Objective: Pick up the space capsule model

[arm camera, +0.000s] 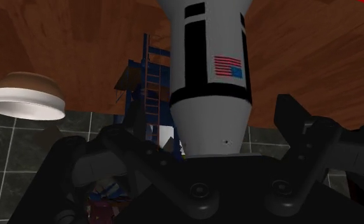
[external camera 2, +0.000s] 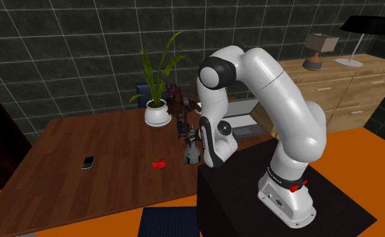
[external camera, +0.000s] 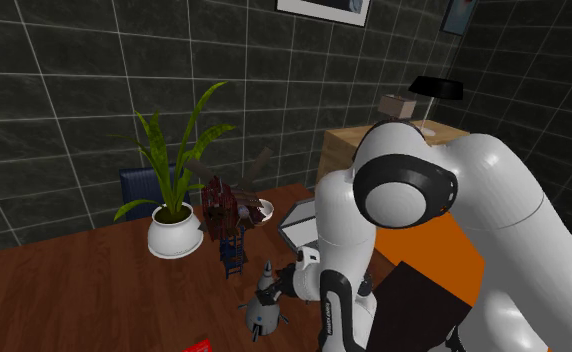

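The space capsule model (external camera: 263, 300) (external camera 2: 192, 151) is a white rocket-like body with black bands and a small flag (arm camera: 227, 66). It stands upright on the brown wooden table (external camera: 94, 290), near the edge by the stand. My black gripper (external camera: 288, 284) (external camera 2: 200, 142) is right beside it at its upper part. In the wrist view the capsule (arm camera: 209, 76) runs between the two fingers, its narrow end by the gripper (arm camera: 206, 137). The fingers stand apart; a gap shows between the capsule and one finger (arm camera: 301, 130). The gripper is open.
A blue ladder-tower model (external camera: 234, 255) (arm camera: 150, 83) stands just behind the capsule, with a dark red figure and a white potted plant (external camera: 174, 230) (external camera 2: 156, 114) beyond. An open laptop (external camera: 299, 222) is close by. A small red item (external camera 2: 159, 164) and a phone (external camera 2: 88, 161) lie farther off.
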